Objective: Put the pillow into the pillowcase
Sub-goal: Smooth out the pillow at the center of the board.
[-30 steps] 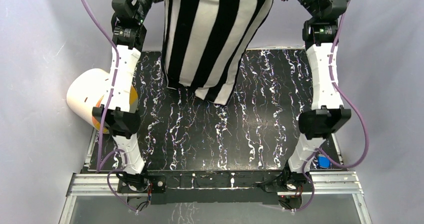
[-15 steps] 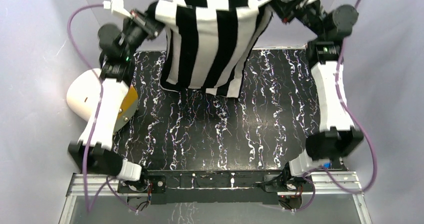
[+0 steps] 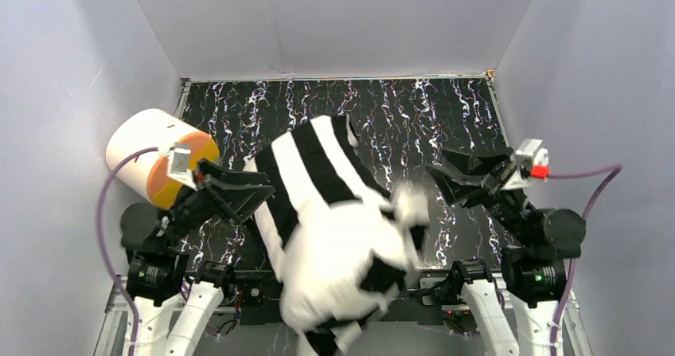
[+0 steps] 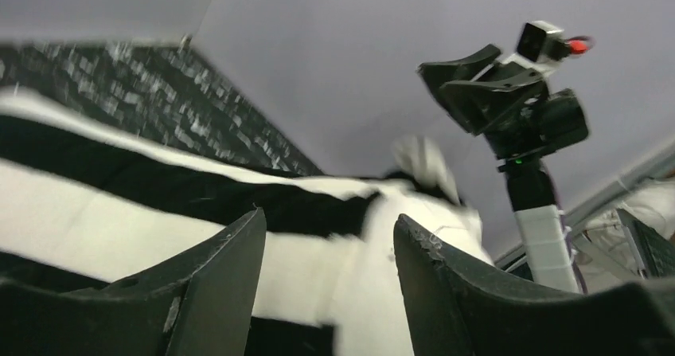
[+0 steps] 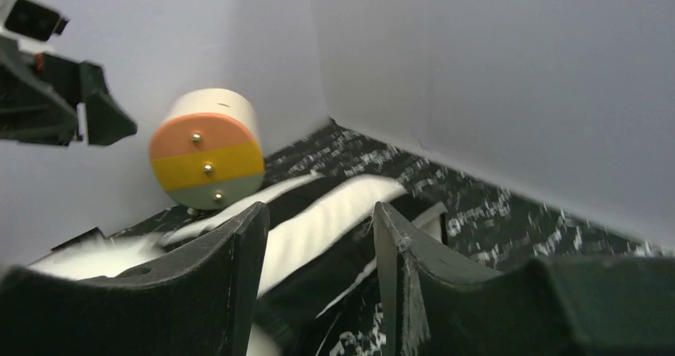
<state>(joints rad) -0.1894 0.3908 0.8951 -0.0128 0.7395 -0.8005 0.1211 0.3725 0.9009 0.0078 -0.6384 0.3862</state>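
Your left fingers and right fingers stand spread and empty, the bulging pillowcase still dropping between them onto the worktop, likely because the pillow already sits inside.

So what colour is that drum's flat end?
Orange, yellow and green bands on the drum; clearest in right wrist view.

I count one striped pillowcase at centre and one cream cylinder at ten o'clock, with three screws on its banded face. There are two grippers, left gripper at eight o'clock and right gripper at three, and two purple cables.
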